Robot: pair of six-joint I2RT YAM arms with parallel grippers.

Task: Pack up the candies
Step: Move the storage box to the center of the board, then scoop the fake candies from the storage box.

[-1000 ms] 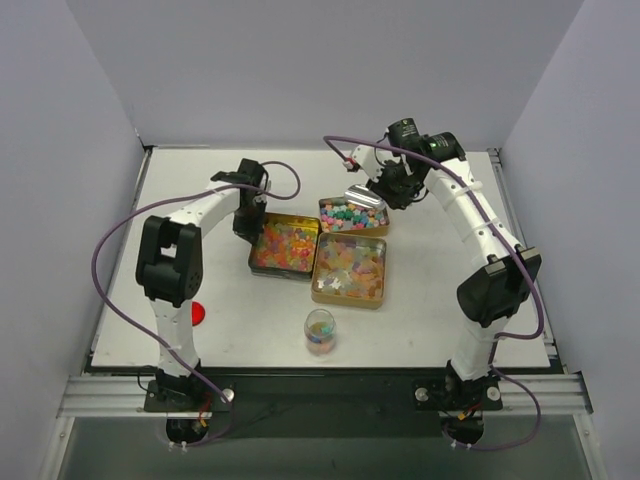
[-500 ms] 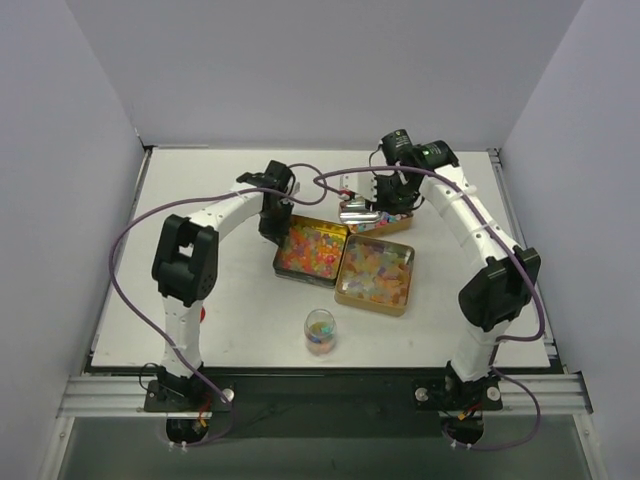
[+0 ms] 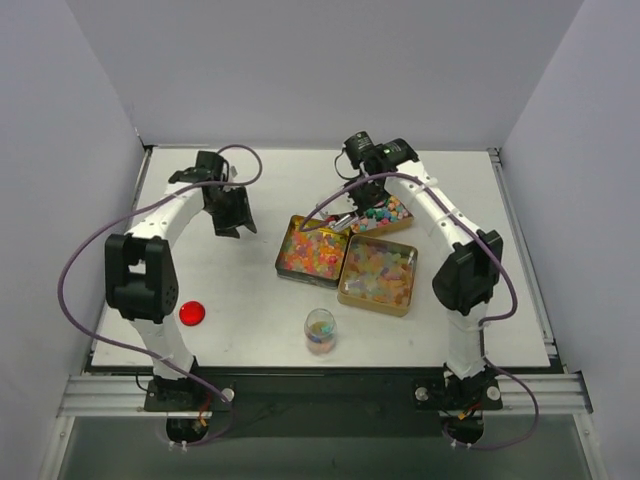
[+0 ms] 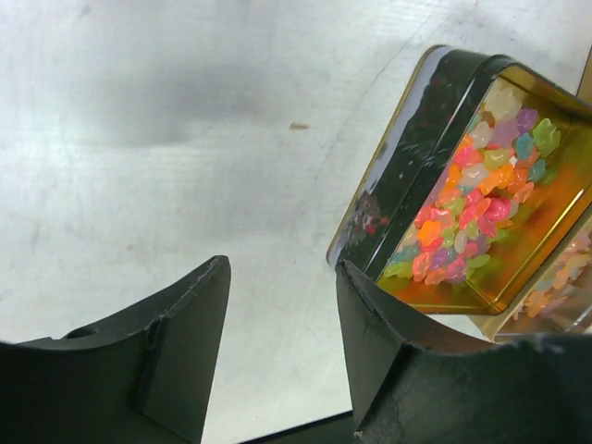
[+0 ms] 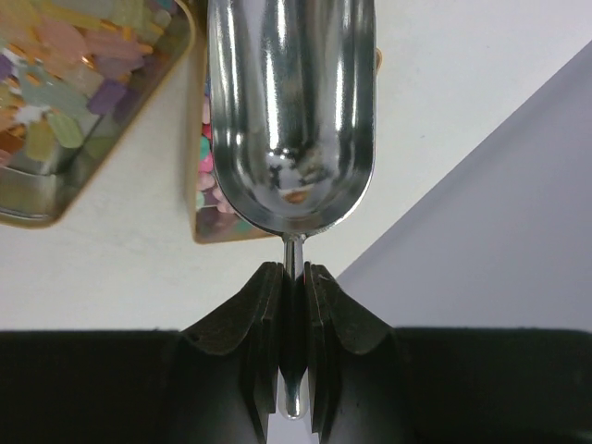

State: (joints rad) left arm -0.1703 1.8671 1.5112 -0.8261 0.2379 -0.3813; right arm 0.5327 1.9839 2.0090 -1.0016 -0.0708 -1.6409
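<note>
The candies fill three open gold tins: bright mixed ones [image 3: 312, 250] in the left tin, pale gummy ones [image 3: 378, 274] in the front right tin, small pastel ones [image 3: 387, 213] in the back tin. My right gripper [image 3: 358, 203] is shut on the handle of a metal scoop [image 3: 336, 222], whose bowl hangs over the left tin's far corner. In the right wrist view the gripper [image 5: 293, 277] pinches the thin handle and the scoop bowl [image 5: 291, 111] looks empty. My left gripper [image 3: 236, 216] is open and empty, left of the tins; the left wrist view [image 4: 282, 270] shows the left tin's candies [image 4: 472, 199] to its right.
A small glass jar [image 3: 320, 331] holding a few candies stands in front of the tins. A red round lid [image 3: 192, 313] lies at the front left beside the left arm. Grey walls enclose the white table [image 3: 270, 190] on three sides.
The left arm has moved away from the left tin and drawn back to the left. The right gripper has carried the scoop left, from the back tin toward the left tin.
</note>
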